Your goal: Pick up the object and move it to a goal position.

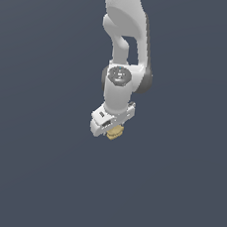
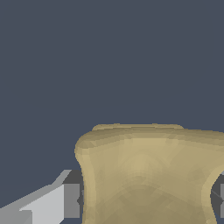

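Note:
The object (image 1: 115, 132) is a small tan-yellow blocky piece. In the exterior view it sits right under the white hand of the arm, mostly hidden by it. In the wrist view the object (image 2: 146, 175) fills the lower middle, its concave top face toward the camera. My gripper (image 1: 112, 131) is around it. A grey finger pad (image 2: 72, 200) presses against one side of the object, and a second pad shows at the frame's edge on the other side. The jaws look shut on the object.
The white arm (image 1: 124, 42) comes down from the top of the exterior view. The ground (image 1: 29, 166) is a plain dark grey-blue surface with nothing else on it in view.

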